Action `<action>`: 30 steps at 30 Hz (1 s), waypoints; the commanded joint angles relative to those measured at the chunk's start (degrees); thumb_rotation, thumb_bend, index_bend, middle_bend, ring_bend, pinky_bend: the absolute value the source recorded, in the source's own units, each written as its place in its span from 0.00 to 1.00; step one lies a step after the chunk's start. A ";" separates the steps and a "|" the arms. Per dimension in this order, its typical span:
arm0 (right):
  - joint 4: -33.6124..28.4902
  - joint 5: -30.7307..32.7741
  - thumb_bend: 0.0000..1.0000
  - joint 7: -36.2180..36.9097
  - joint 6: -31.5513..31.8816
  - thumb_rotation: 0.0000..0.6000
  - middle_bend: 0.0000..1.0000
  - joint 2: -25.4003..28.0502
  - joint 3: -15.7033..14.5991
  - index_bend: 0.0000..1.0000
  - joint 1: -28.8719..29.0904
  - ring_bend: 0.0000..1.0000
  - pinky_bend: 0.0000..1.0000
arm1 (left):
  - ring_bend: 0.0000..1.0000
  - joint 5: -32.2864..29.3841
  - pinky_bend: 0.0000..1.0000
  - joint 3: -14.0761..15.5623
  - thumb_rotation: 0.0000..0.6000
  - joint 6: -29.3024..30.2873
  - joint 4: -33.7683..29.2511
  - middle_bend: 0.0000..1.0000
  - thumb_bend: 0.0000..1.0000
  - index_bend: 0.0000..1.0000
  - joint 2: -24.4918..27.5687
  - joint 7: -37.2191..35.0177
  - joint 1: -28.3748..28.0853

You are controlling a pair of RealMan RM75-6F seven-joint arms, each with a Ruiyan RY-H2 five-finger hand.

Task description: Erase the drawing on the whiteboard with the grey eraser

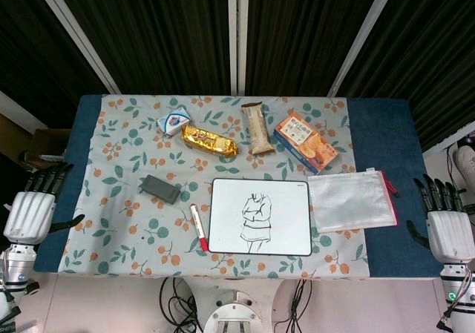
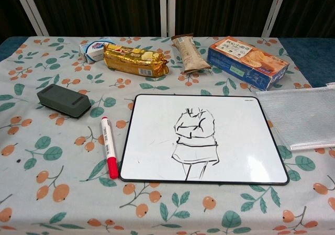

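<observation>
A white whiteboard (image 1: 260, 216) (image 2: 207, 138) with a black frame lies at the table's front centre. A black line drawing of a figure (image 1: 256, 220) (image 2: 195, 141) covers its middle. The grey eraser (image 1: 160, 188) (image 2: 64, 100) rests on the cloth to the left of the board. My left hand (image 1: 33, 207) hangs off the table's left edge, open, fingers spread, holding nothing. Off the right edge my right hand (image 1: 445, 222) is open too, palm empty. Both hands are out of the chest view.
A red-capped marker (image 1: 199, 226) (image 2: 108, 146) lies between eraser and board. A clear zip pouch (image 1: 352, 200) (image 2: 303, 117) lies right of the board. Along the back sit a gold snack pack (image 1: 210, 140) (image 2: 137, 59), a brown bar (image 1: 257, 127), an orange biscuit box (image 1: 306, 142) (image 2: 247, 61) and a small white packet (image 1: 174, 120).
</observation>
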 commanded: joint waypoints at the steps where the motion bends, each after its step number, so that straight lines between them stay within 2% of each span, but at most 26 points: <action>1: -0.03 0.14 0.20 0.10 0.17 1.00 0.00 0.07 0.06 0.00 -0.14 0.00 0.00 | 0.11 -0.28 0.16 -0.14 0.85 -0.20 0.11 0.10 0.02 0.09 0.17 0.07 -0.12; 13: 0.04 0.18 0.20 1.34 0.59 1.00 0.00 0.46 0.22 0.00 -0.43 0.00 0.00 | 0.11 1.12 0.16 0.43 0.84 -1.13 -0.02 0.10 0.03 0.09 0.17 0.17 -1.04; 17: -0.01 0.14 0.20 1.61 0.85 1.00 0.00 0.64 0.47 0.00 -0.39 0.00 0.00 | 0.11 3.25 0.18 0.80 0.95 -2.98 0.40 0.10 0.04 0.09 0.45 -0.05 -2.87; 20: -0.12 -0.04 0.21 1.86 0.95 1.00 0.00 0.95 0.43 0.00 -0.45 0.00 0.00 | 0.11 5.12 0.21 0.92 1.00 -6.47 0.73 0.10 0.04 0.09 1.34 -0.22 -5.78; 26: -0.43 -0.53 0.20 3.06 1.75 1.00 0.00 1.39 0.52 0.00 -0.71 0.00 0.00 | 0.11 7.56 0.23 -0.09 1.00 -14.99 2.61 0.10 0.07 0.10 1.29 -6.29 -13.62; 30: -0.73 -0.55 0.21 3.35 2.03 1.00 0.00 1.61 0.46 0.00 -0.97 0.00 0.00 | 0.11 8.19 0.23 -0.19 1.00 -22.71 4.97 0.11 0.08 0.10 -0.29 -10.23 -19.66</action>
